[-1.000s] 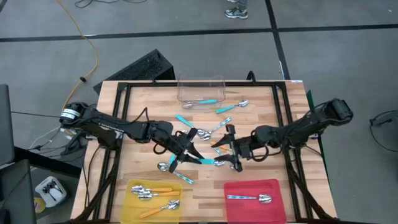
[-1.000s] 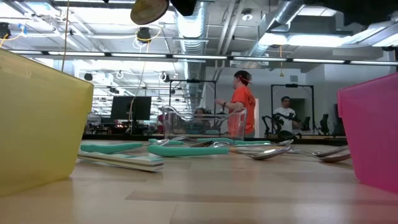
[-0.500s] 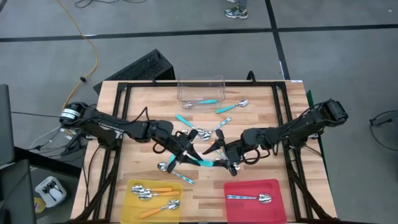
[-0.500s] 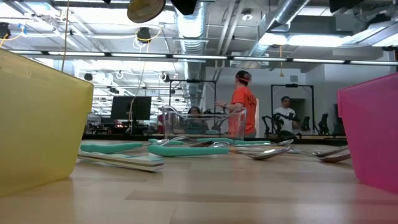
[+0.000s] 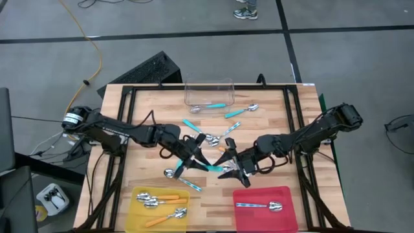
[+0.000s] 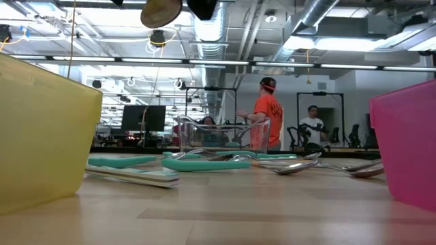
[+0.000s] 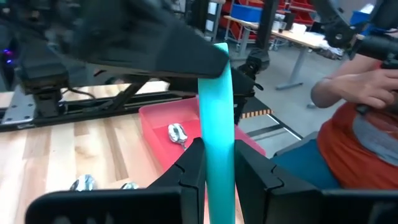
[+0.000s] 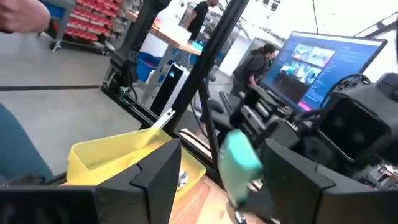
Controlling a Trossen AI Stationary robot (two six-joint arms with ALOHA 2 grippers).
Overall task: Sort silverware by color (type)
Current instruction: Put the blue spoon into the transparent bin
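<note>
My left gripper is shut on a teal-handled spoon, held above the middle of the table. My right gripper faces it from the right and is open. Its fingers stand on either side of the handle's free end; I cannot tell whether they touch it. Other teal and silver spoons lie loose on the wood. The yellow tray holds orange-handled spoons. A silver spoon lies in the red tray. My left gripper pinches the spoon's teal handle between its two fingers. The fingers come almost level from the table's left. The handle runs on past the fingertips, roughly in line with them, toward my right gripper. The spoon is lifted clear of the table.
A clear tub with a teal spoon inside stands at the far edge. A black frame runs round the tabletop. People stand in the room beyond the table, and a person's arm shows close by the near edge.
My right gripper has moved toward the table's left and near edge, closing in on my left gripper, so its open fingers now flank the teal handle's free end. My left gripper has kept the spoon in place.
</note>
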